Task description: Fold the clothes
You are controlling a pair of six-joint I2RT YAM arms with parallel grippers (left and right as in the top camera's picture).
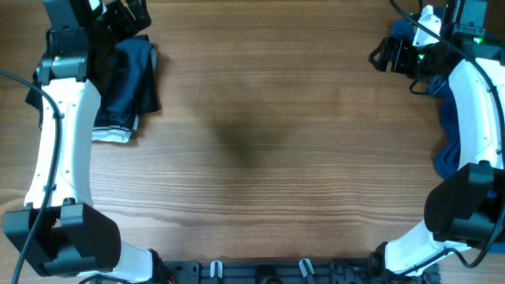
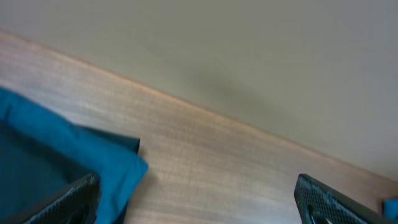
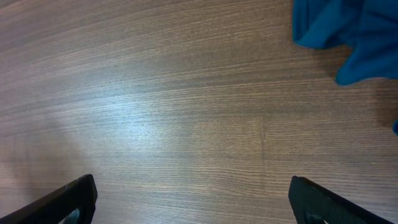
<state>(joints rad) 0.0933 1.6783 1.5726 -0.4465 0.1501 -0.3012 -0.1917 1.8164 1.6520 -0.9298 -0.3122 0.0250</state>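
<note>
Left end effector (image 2: 196, 202) wide beside folded clothes (image 1: 130, 83); right end effector (image 3: 193, 202) wide over table (image 3: 186, 93).

Blue garment (image 2: 93, 155) nr wide-apart jaws.

Wooden counter (image 1: 260, 118) with brown grain running side to side, soft dark shadow near its middle, black rail (image 1: 237, 272) with small metal clips along its near edge, plain pale surface (image 2: 249, 50) beyond the counter's far edge
</note>
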